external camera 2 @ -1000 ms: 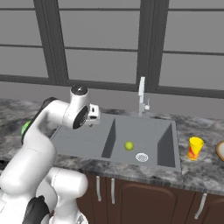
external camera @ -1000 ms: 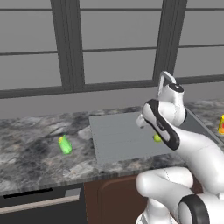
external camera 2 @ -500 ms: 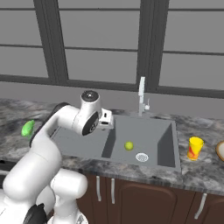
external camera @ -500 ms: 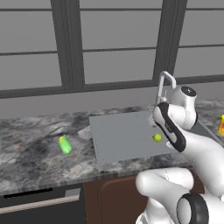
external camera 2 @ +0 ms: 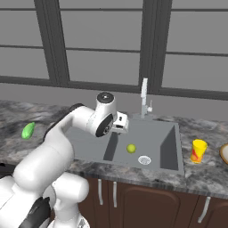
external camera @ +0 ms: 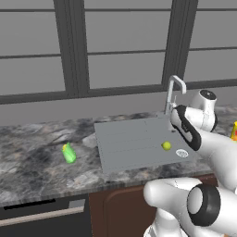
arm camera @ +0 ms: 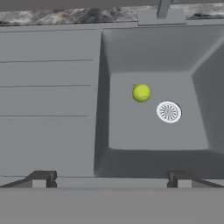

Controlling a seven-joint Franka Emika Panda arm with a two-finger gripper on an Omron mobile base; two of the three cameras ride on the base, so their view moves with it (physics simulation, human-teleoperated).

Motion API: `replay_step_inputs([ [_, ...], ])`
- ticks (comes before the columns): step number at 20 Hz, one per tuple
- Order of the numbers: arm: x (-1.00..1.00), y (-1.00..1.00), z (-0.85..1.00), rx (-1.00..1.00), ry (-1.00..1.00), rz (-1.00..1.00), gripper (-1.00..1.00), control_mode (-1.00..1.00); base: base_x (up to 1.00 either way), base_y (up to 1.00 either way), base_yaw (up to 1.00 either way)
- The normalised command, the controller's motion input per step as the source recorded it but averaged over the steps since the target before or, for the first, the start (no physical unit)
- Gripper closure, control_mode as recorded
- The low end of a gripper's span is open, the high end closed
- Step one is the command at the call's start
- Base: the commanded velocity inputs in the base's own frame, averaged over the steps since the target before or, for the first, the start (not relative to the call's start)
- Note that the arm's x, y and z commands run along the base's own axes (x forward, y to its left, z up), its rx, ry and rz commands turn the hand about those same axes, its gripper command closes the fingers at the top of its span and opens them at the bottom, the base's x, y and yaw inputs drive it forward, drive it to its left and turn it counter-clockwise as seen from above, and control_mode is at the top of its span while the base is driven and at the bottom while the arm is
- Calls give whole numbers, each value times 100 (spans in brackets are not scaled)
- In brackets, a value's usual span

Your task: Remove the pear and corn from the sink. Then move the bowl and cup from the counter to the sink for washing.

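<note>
In the left base view, the elongated bright green corn (external camera: 69,152) is seen lying on the marbled grey counter (external camera: 32,157), left of the grey rectangular sink (external camera: 134,141). In the right base view, the two-finger gripper (external camera 2: 121,124) is held above the basin, clear of the small round yellow-green pear (external camera 2: 131,148) beside the round metal drain (external camera 2: 144,159). In the hand view, the dark fingertips (arm camera: 40,179) are spread wide with nothing gripped or touched.

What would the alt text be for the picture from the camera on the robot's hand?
A small yellow-green pear lies on the floor of a grey sink basin, just beside the round metal drain. The ridged drainboard stretches to the left, the faucet base stands at the far rim, and the robot's jaws, wide open, poke in at the bottom, touching nothing.
</note>
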Motion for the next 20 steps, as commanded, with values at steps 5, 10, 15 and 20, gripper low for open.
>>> replay_step_inputs([
  [5, 3, -40, -12, 0, 4, -2, -100, -100, 0, 0, 0],
  [10, 3, -36, -15, 2, 4, -1, -100, -100, 0, 0, 0],
  [15, 3, -36, -22, 2, 0, -3, -100, -100, 0, 0, 0],
  [20, 16, -29, -19, 5, 4, -3, -100, -100, 0, 0, 0],
])
